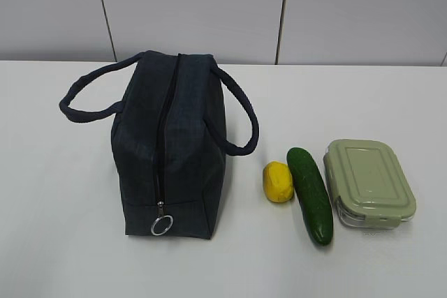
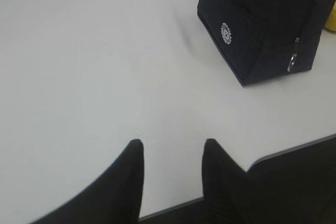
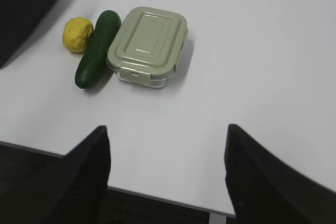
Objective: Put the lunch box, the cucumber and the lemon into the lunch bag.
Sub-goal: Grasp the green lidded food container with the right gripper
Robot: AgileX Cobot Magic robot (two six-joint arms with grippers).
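In the exterior view, the lunch bag (image 1: 171,148) stands on the white tabletop (image 1: 56,242) with its black zipper (image 1: 165,137) drawn closed along the top and a silver ring pull (image 1: 161,225) hanging at the near end. Its two loop handles droop to either side. To the right of the bag lie the lemon (image 1: 278,181), then the cucumber (image 1: 311,194) touching it, then the lunch box (image 1: 369,182) with its green lid on, just beside the cucumber.

In the left wrist view, the left hand (image 2: 172,179) hovers over bare tabletop near the edge, its fingers moderately apart and holding nothing; the bag sits well beyond it, upper right.

In the right wrist view, the right hand (image 3: 167,174) is spread wide and empty above the tabletop, with the lunch box, cucumber and lemon lying beyond it, right of the bag's corner.
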